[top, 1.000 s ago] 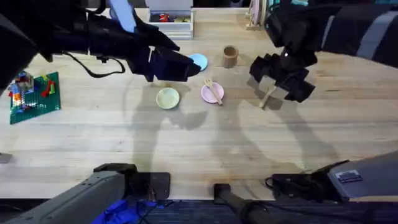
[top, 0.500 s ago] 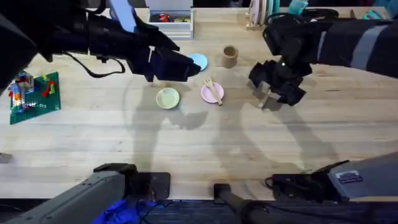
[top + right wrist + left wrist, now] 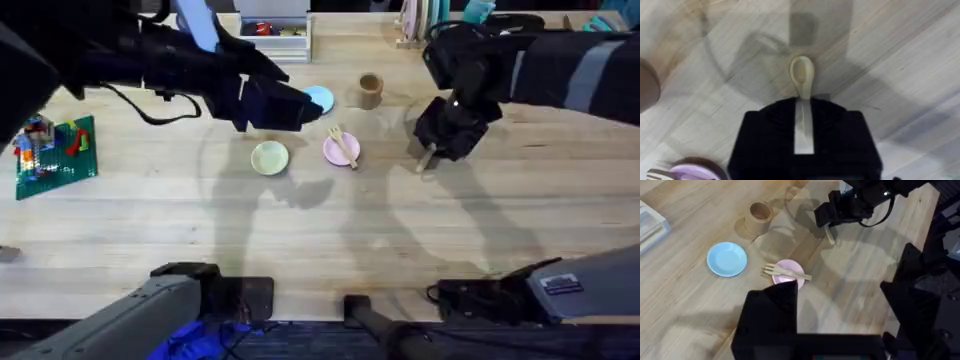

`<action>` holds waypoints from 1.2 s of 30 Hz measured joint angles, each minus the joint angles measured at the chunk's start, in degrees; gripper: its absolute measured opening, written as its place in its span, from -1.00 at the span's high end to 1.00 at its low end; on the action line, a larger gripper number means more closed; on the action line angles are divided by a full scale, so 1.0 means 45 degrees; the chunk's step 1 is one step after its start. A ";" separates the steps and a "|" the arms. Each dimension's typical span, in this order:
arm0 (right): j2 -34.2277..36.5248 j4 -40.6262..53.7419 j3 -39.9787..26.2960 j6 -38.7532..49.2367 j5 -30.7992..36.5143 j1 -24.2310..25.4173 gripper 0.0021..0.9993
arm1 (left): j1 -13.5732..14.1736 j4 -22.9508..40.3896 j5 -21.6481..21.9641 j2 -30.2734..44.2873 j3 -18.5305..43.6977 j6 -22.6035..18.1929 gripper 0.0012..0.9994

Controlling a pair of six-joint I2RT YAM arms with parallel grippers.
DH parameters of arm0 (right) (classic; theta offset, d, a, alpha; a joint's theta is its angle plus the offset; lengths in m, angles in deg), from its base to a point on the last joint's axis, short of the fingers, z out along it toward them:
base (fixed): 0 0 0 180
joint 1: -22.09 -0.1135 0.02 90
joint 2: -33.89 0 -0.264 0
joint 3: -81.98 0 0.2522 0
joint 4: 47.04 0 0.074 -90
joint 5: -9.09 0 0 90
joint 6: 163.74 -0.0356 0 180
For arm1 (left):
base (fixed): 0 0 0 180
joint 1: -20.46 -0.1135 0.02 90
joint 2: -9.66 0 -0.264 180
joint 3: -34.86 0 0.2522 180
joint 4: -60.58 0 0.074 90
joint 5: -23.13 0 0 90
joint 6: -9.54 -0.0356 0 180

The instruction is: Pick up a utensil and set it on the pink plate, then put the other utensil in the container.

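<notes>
Spoon [image 3: 802,75] nearer tan cup [image 3: 370,90]

fork [image 3: 343,146] flat across pink plate [image 3: 335,152] | spoon [image 3: 802,80] on table | tan container [image 3: 370,90] upright

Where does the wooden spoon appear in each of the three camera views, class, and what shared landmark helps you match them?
Overhead: the spoon pokes out under the right gripper, right of the pink plate.
Left wrist: the spoon shows below the far gripper, beyond the plate.
Right wrist: the spoon is centred, bowl forward, handle between the fingers.
Shared landmark: the pink plate carrying the fork.
</notes>
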 joint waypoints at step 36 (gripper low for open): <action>-0.0179 -0.0223 -0.1885 0.5538 0.0889 0.0364 0.94 | 0.0000 0.0000 -0.0005 0.0000 0.0000 0.0000 -0.98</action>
